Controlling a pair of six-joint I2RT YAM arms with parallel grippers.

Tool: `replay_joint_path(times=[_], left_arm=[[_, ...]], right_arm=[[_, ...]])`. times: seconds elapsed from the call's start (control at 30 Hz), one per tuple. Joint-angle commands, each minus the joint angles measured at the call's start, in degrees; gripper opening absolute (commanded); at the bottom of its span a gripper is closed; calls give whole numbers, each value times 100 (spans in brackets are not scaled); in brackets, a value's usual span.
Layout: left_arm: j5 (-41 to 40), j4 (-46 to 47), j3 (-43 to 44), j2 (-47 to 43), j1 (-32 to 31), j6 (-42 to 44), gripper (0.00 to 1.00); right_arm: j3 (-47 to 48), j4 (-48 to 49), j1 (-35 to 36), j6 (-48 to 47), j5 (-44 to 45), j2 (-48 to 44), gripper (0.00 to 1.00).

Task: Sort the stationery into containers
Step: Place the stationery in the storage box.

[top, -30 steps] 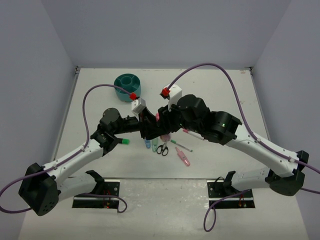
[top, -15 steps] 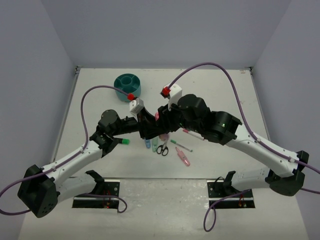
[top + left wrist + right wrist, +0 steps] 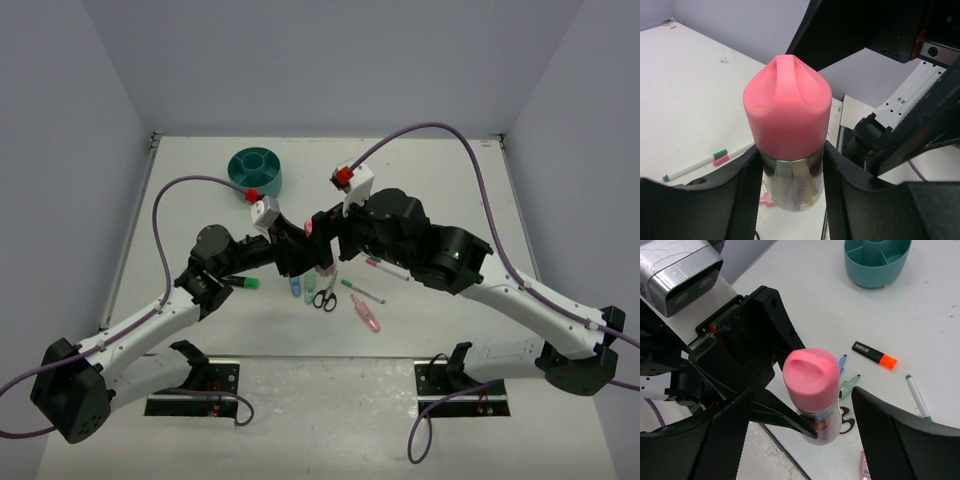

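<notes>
Left gripper (image 3: pixel 792 172) clamps the pink tube (image 3: pixel 787 110), held off the table (image 3: pixel 450 180) between the spread fingers of the right gripper (image 3: pixel 802 395). Teal organiser (image 3: pixel 875 277) stands well apart, visible compartments empty; orange-capped highlighter (image 3: pixel 874 353) and scissors (image 3: pixel 325 298) lie unsorted. Sorting judged barely begun.

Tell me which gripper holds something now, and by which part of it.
The left gripper holds the pink tube, clamped on its clear body just below the pink cap. The right gripper stands open and holds nothing.
</notes>
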Motion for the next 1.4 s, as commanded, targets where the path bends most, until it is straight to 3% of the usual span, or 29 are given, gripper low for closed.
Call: replay_joint_path(times=[0.0, 0.2, 0.43, 0.53, 0.77, 1.0, 1.37], left_arm=[[-564, 239, -21, -105, 1, 37, 0], [-2551, -1167, 707, 121, 6, 515, 0], [-5231, -2211, 2159, 1212, 52, 559, 0], [-6376, -2567, 3111, 2026, 454, 458, 0], [-6812, -2339, 4358, 3742, 1820, 249, 0], [-6540, -2453, 6034, 5264, 2236, 1073, 0], [-6373, -2052, 5710, 5419, 2251, 1131, 0]], right_arm=[[-57, 106, 61, 335, 358, -243, 84], [-364, 116, 18, 601, 1402, -1259, 99], [-1357, 283, 17, 582, 1825, -2376, 99], [-1697, 286, 18, 572, 1658, -2579, 99], [-2480, 494, 15, 672, 1272, -2993, 99], [-2898, 489, 17, 508, 1094, -3446, 99], [-2982, 489, 18, 473, 1055, -3354, 99]])
